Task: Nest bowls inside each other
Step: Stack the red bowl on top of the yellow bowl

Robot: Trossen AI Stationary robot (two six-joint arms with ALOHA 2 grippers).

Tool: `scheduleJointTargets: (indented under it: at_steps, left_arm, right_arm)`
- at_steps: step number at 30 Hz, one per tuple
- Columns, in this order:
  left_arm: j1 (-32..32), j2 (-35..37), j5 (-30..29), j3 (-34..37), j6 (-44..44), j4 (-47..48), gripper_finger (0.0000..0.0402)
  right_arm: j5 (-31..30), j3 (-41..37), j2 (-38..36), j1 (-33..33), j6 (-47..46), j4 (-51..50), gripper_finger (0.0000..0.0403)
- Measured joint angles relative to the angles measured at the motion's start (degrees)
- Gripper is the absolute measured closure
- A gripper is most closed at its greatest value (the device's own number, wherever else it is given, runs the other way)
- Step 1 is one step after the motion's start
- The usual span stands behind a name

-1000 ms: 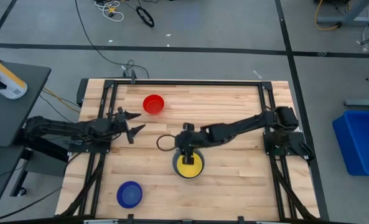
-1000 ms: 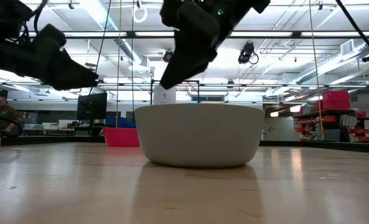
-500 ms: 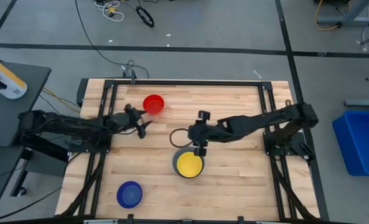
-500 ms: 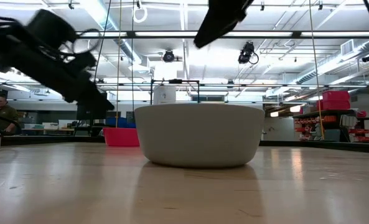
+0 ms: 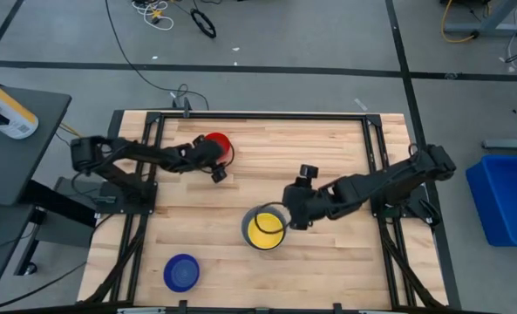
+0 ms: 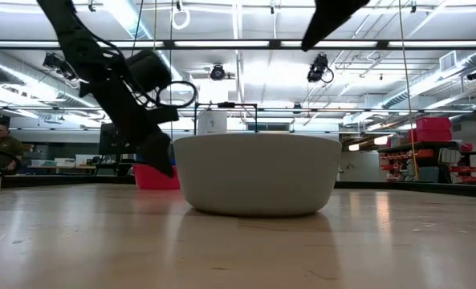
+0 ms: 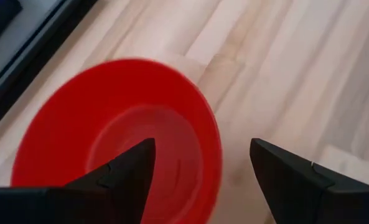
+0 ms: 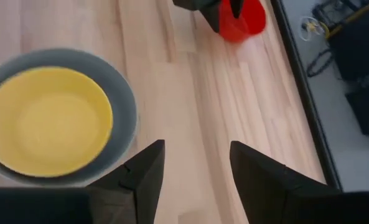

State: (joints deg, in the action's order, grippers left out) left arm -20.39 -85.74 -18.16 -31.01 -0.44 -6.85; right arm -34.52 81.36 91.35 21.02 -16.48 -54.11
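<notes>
A yellow bowl [image 5: 265, 230] sits nested in the pale grey bowl [image 5: 248, 228] near the table's middle. The red bowl [image 5: 221, 142] stands toward the far left, and the dark blue bowl [image 5: 181, 272] at the near left. My left gripper [image 7: 203, 144] is open and tipped down over the red bowl [image 7: 109, 130], one finger above its hollow and one outside its rim. I see no touch. My right gripper [image 8: 196, 146] is open with nothing between its fingers, raised just to the right of the grey bowl [image 8: 127, 112].
Black frame rails [image 5: 145, 166] run along the table's left and right sides. Bare wood lies between the red bowl and the grey bowl [image 6: 256, 172]. In the low view the left gripper [image 6: 161, 156] hangs before the red bowl [image 6: 151, 177]. A person sits far off [image 6: 1, 148].
My left gripper has swung toward the table's right and far side, tipping downward until it stands over the red bowl. My right gripper has risen off the yellow bowl and drawn back toward the right edge. The yellow bowl stays in the grey one.
</notes>
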Motion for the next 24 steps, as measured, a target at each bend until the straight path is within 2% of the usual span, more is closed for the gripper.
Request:
scheduleJointTargets:
  at_steps: [4,8,11,15,16,20,24]
  left_arm:
    - [-0.2,-1.5,1.1,-1.5,0.1,-0.2,0.0141]
    - [-0.2,-1.5,1.5,-1.5,-0.2,-0.1,0.0187]
    - [-0.2,-1.5,1.9,-1.5,-0.5,0.4,0.0252]
    - [-0.2,-1.5,2.2,-1.5,-0.4,1.3,0.0373]
    - [-0.2,-1.4,2.1,-1.5,-0.3,1.3,0.0384]
    - [1.6,-1.4,-0.6,-1.5,0.6,0.7,0.0394]
    - [5.8,-1.4,-3.2,-1.5,2.7,-4.4,0.0395]
  right_arm:
    - [-2.7,0.0,0.0,2.8,-4.4,-3.8,0.0220]
    - [-4.3,0.0,0.0,5.2,-9.3,-7.4,0.0227]
    - [-6.1,0.0,0.0,6.9,-12.5,-9.3,0.0233]
    - [-6.5,0.0,0.0,8.9,-14.9,-9.6,0.0244]
    - [-6.8,0.0,0.0,9.3,-15.2,-9.6,0.0247]
    - [-9.6,0.0,0.0,11.3,-16.8,-9.7,0.0261]
    - [-14.6,-1.5,0.0,13.5,-19.0,-10.0,0.0274]
